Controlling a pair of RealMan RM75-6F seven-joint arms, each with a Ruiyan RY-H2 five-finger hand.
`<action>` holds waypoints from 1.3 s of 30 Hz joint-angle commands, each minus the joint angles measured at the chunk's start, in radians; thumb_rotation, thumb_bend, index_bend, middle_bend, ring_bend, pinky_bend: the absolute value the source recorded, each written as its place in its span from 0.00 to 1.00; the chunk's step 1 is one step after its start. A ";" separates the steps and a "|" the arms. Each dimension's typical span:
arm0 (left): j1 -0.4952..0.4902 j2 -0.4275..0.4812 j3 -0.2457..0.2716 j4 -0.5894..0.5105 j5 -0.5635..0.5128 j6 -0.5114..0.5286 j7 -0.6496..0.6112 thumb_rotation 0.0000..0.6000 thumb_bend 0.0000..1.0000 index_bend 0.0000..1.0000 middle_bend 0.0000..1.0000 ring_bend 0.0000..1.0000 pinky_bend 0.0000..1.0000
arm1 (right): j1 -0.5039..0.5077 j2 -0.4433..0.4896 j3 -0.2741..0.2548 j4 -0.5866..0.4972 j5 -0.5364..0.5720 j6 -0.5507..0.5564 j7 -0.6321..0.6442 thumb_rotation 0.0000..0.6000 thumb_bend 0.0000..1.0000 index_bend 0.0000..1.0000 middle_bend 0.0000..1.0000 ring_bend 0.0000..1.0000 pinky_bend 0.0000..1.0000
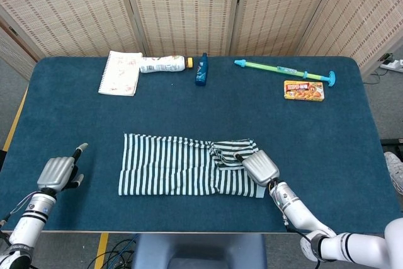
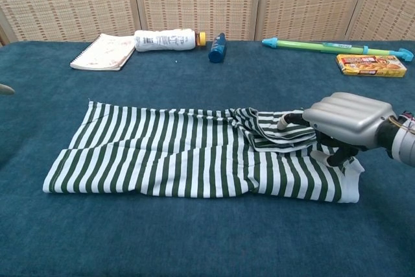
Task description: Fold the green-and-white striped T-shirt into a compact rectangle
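Having let go of the folded flap at the right end of the striped T-shirt (image 2: 194, 154) lying mid-table, your right hand (image 2: 347, 121) should set it flat; your left hand (image 1: 55, 173) idles open near-left.

Along the far edge of my blue table (image 1: 75, 124), I see a notebook (image 1: 120, 72), white bottle (image 1: 162, 63), blue bottle (image 1: 201, 69), green water gun (image 1: 284, 70) and snack box (image 1: 303, 90).

Right hand (image 2: 347, 121) curled low; left hand (image 1: 55, 173) open, fingers (image 1: 79, 150) apart.
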 commanded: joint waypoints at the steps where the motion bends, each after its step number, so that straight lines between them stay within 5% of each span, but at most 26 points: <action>1: -0.004 0.001 -0.001 0.003 0.006 0.000 0.003 1.00 0.41 0.00 0.90 0.84 1.00 | -0.003 0.013 0.001 -0.017 -0.014 0.007 0.014 1.00 0.45 0.14 0.98 1.00 1.00; 11: -0.034 -0.021 0.016 0.104 0.230 0.044 -0.106 1.00 0.40 0.07 0.89 0.83 1.00 | -0.046 0.150 0.058 -0.165 -0.119 0.170 0.086 1.00 0.45 0.14 0.98 1.00 1.00; 23: -0.147 -0.229 0.085 0.559 0.608 0.202 -0.348 1.00 0.22 0.30 0.88 0.82 0.99 | -0.134 0.283 0.033 -0.293 -0.182 0.279 0.073 1.00 0.43 0.14 0.98 1.00 1.00; 39: -0.197 -0.466 0.161 1.032 0.678 0.249 -0.462 1.00 0.20 0.34 0.88 0.82 0.99 | -0.215 0.320 0.031 -0.305 -0.185 0.338 0.086 1.00 0.34 0.14 0.98 1.00 1.00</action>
